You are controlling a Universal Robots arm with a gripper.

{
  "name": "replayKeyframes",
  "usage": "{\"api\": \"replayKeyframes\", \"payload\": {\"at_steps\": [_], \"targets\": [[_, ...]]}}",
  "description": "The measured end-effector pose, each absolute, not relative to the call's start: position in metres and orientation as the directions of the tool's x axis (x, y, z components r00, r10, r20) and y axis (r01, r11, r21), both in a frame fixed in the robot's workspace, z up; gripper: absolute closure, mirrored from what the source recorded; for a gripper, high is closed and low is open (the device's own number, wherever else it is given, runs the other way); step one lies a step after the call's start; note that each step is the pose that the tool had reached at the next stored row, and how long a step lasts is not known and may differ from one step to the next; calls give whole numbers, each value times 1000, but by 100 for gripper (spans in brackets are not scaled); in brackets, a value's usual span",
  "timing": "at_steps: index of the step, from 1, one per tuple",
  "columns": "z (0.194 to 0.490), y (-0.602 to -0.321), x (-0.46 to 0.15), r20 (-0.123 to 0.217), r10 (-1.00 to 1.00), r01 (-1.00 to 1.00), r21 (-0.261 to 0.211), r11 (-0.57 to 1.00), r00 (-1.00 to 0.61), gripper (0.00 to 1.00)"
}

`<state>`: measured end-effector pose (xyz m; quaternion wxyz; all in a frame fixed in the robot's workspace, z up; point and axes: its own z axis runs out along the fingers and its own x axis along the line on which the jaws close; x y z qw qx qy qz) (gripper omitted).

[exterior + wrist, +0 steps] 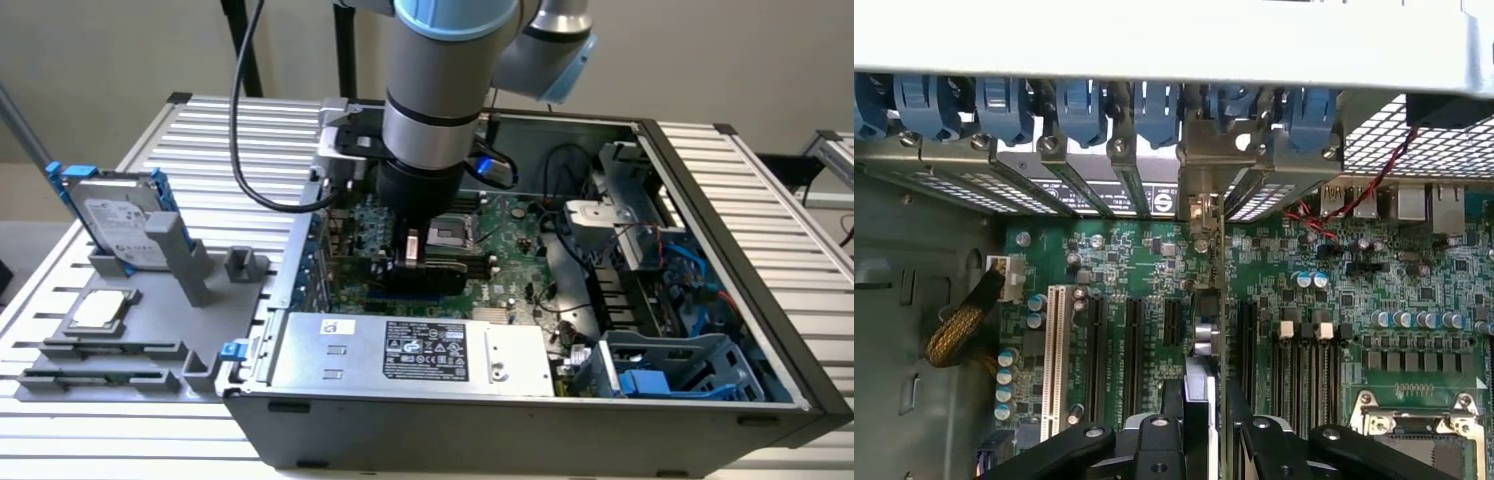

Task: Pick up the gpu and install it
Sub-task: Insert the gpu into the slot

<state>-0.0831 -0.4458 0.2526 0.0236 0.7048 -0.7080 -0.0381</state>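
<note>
Gripping the gpu (1206, 340) edge-on, the gripper (1199, 440) is partly closed with fingers (1154, 440) pinching both faces, likely so the card's edge can drop straight toward a slot. Card hangs upright over the motherboard (1334, 290) inside the computer case (534, 440), bracket end toward the rear slot covers (1084, 110).

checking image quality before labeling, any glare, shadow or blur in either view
Exterior view: even, soft light; the arm darkens the motherboard under it, with mild sheen on the power supply. Wrist view: the case edge along the frame is washed out nearly white, the gripper and the gpu it holds edge-on look soft, while the slots stay sharp.
</note>
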Motion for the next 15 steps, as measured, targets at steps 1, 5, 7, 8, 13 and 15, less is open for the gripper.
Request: {"api": "replayKeyframes", "payload": {"at_steps": [1, 5, 7, 8, 13, 15], "targets": [[252, -446, -82, -20, -1000, -996, 87, 4, -5, 73], [252, -446, -82, -20, -1000, -996, 87, 3, -5, 73], [252, -444, -82, -20, -1000, -996, 87, 3, -5, 73], [252, -443, -82, -20, -1000, -996, 87, 3, -5, 73], [252, -443, -82, -21, -1000, -996, 87, 3, -5, 73], [252, -443, -83, -21, -1000, -996, 87, 3, -5, 73]]}}
